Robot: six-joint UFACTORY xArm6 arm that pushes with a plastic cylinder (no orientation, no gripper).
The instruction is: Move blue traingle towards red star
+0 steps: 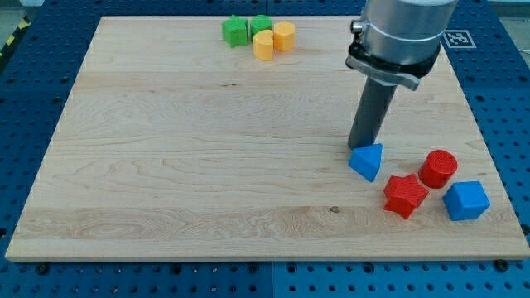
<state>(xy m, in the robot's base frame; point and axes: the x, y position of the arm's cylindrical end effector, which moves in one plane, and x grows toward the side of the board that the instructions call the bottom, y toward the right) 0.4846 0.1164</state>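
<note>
The blue triangle lies on the wooden board at the view's lower right. The red star sits just below and to the right of it, a small gap between them. My tip is at the triangle's upper-left edge, touching or nearly touching it. The dark rod rises from there to the arm's grey body at the view's top right.
A red cylinder stands right of the triangle, and a blue cube lies right of the red star near the board's right edge. Two green blocks and two yellow blocks cluster at the view's top.
</note>
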